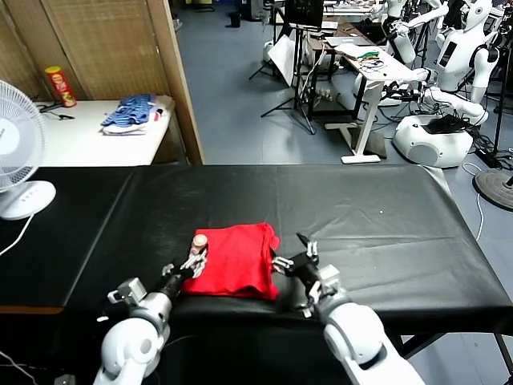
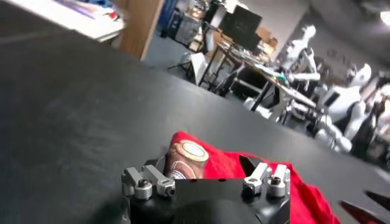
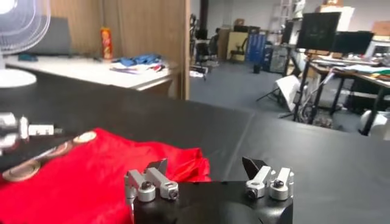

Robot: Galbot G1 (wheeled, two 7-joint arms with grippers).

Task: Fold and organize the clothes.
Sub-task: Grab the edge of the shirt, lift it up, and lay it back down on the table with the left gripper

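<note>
A: Where is the red T-shirt [image 1: 231, 260] lying relative to the two pincers?

B: It is lying folded into a compact rectangle on the black-covered table [image 1: 369, 224], right between them. The left pincer [image 1: 189, 265] is sitting at the shirt's left edge, just beside the printed graphic [image 1: 199, 241], and the right pincer [image 1: 293, 263] is sitting at the shirt's right edge.

A: Are they gripping the cloth?

B: No. Both are standing spread wide with nothing between the fingers. The placement suggests the robot is bracketing the bundle, probably for tidying or one more fold.

A: What else is sitting around them?

B: Off beyond the left pincer, a white fan [image 1: 18, 156] is standing on the table's far corner. Farther back, a white side table [image 1: 88, 136] is carrying a blue striped fabric pile [image 1: 130, 113] and a red snack can [image 1: 60, 87]. Other robots and desks are filling the room behind.

A: Is anything blocking the way?

B: Nothing is lying between either pincer and the shirt.
</note>
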